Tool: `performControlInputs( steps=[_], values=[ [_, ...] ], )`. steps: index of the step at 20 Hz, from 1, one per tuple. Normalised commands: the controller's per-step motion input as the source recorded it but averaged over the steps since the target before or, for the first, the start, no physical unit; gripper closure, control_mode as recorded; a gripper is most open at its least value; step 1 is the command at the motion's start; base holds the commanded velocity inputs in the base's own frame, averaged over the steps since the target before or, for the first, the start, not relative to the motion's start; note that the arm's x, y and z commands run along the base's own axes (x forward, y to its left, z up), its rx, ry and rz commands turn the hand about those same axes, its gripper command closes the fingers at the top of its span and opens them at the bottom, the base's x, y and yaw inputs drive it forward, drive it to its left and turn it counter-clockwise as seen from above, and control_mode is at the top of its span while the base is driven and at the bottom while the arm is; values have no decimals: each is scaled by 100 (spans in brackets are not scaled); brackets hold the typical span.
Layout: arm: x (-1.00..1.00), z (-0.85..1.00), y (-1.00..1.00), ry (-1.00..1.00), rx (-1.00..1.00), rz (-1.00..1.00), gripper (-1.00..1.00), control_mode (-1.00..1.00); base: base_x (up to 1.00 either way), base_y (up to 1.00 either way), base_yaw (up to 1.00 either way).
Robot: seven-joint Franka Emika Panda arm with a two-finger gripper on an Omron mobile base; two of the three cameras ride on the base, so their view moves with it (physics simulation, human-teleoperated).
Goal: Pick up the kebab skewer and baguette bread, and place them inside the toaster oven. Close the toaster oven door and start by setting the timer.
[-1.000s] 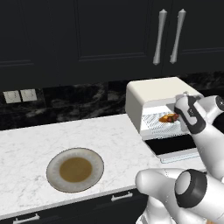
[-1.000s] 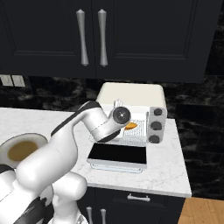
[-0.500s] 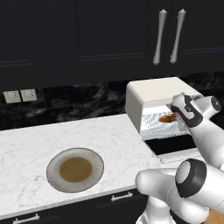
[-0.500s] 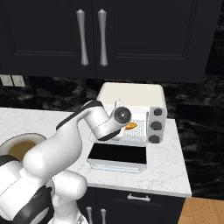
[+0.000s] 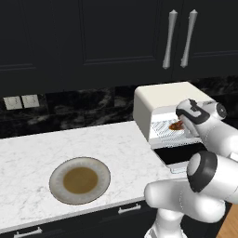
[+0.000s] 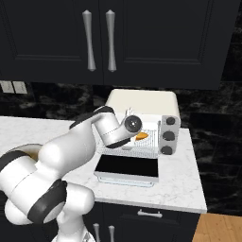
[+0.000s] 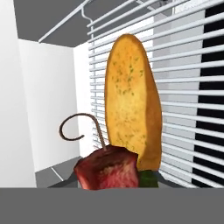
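Hand view cuts off my gripper's fingertips; it's closed on one kebab skewer [image 7: 109,168], just beside one baguette bread [image 7: 131,103] lying on the toaster oven [image 5: 160,100] rack [image 7: 192,87].

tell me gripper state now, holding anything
gripper: shut on the kebab skewer, inside the toaster oven beside the baguette bread.

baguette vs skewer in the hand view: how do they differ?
The baguette is a golden-orange oval, flecked green; the skewer shows a dark red chunk, a green bit and a curled wire end. The baguette looks much larger and lies on the rack; the skewer sits nearest the camera. Both are inside the toaster oven.
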Motion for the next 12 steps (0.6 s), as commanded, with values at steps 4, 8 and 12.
performControlInputs(
  steps=[4,8,12],
  values=[
    [32,-12,0,0,0,0,100,-100,0,0,0],
    [35,-4,0,0,0,0,100,-100,0,0,0],
    [30,-2,0,0,0,0,100,-100,0,0,0]
  ],
)
